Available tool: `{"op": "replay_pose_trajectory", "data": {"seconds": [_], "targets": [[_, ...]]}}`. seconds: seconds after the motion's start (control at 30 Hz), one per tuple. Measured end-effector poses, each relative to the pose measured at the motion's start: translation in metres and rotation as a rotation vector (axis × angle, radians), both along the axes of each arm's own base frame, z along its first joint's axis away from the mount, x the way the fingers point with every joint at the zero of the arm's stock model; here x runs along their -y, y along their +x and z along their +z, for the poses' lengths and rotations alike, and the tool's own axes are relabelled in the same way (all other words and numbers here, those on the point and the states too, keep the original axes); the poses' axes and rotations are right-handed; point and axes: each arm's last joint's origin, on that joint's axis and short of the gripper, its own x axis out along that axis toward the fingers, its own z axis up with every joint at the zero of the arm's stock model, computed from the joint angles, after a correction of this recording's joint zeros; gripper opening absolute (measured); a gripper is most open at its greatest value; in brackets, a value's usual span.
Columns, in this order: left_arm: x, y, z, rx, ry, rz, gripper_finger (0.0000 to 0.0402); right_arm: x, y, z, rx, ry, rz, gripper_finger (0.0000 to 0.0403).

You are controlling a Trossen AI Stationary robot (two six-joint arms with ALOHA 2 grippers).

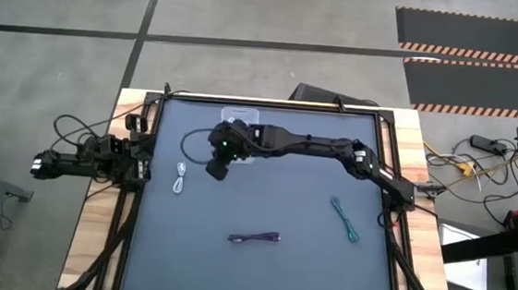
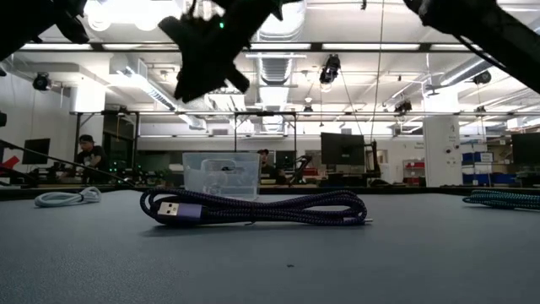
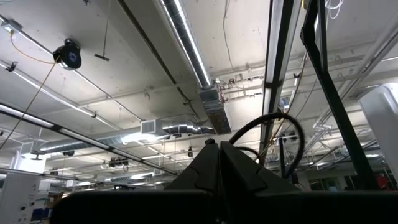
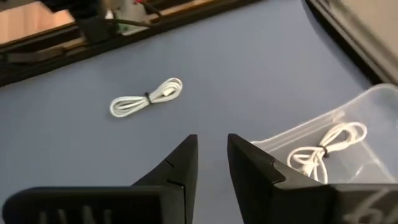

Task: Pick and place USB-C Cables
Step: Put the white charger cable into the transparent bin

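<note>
My right gripper (image 1: 218,168) (image 4: 211,155) hovers nearly shut and holds nothing, between the clear bin (image 1: 242,122) (image 4: 373,106) and a white cable (image 1: 180,178) (image 4: 146,98) lying flat on the table. A second white bundled cable (image 4: 324,147) rests on the bin's floor. The dark purple cable (image 1: 254,238) (image 2: 253,207) lies near the table's near edge. The teal-green cable (image 1: 346,219) (image 2: 502,198) lies toward the right side. My left gripper (image 3: 219,171) is parked off the table's left edge, shut, and faces the ceiling.
The bin (image 2: 221,173) stands by the table's far edge. Black frame rails (image 1: 139,200) run along the table's sides. My right arm (image 1: 333,151) spans the far half of the table. Bare tabletop lies between the cables.
</note>
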Motion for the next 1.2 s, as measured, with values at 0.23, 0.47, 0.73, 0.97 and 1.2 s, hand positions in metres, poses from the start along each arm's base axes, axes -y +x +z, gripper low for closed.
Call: {"op": "replay_pose_trajectory", "data": {"seconds": [0.23, 0.47, 0.73, 0.97, 1.2], "targets": [[0.0, 0.0, 0.0, 0.002, -0.002, -0.016, 0.0, -0.02, -0.006, 0.011, -0.011, -0.047, 0.053, 0.0068], [0.0, 0.0, 0.0, 0.01, -0.049, -0.062, 0.0, -0.028, -0.017, 0.01, -0.041, -0.053, 0.071, 0.0068], [0.0, 0.001, -0.001, -0.008, -0.05, -0.063, 0.0, -0.035, -0.045, -0.001, -0.002, -0.074, 0.051, 0.0068], [0.0, 0.002, -0.001, -0.013, -0.049, -0.063, 0.0, -0.037, -0.087, -0.008, 0.104, -0.066, 0.064, 0.0068], [0.0, 0.002, -0.002, -0.015, -0.049, -0.062, 0.0, -0.038, -0.131, -0.017, 0.208, -0.057, 0.092, 0.0068]]}}
